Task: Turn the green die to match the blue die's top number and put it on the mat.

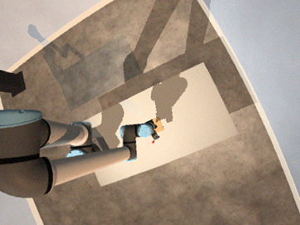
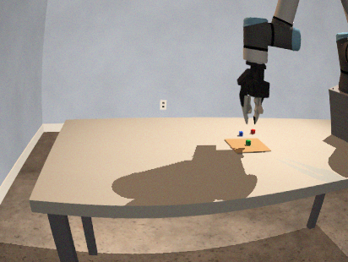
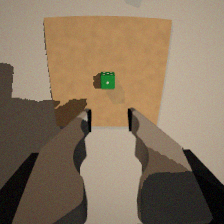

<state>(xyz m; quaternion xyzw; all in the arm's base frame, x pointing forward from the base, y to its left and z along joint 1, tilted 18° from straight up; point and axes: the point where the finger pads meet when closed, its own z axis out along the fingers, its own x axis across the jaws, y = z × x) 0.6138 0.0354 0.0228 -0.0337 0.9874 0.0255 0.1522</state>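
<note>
The green die (image 3: 107,80) (image 2: 247,143) sits flat on the orange-brown mat (image 3: 140,50) (image 2: 258,147), near its middle, with what looks like one white pip on top. The blue die (image 2: 241,133) and the red die (image 2: 252,131) (image 1: 153,142) stand on the table just behind the mat; their top numbers are too small to read. My gripper (image 2: 252,115) (image 3: 109,110) hangs well above the mat, pointing down. Its fingers are drawn in to a narrow gap with nothing between them. In the wrist view the die lies ahead of the fingertips.
The beige table (image 2: 127,148) carries the arm's large shadow across its middle and front. The arm's base (image 2: 338,110) stands at the table's right end. The mat's near edge lies close to the fingertips in the wrist view.
</note>
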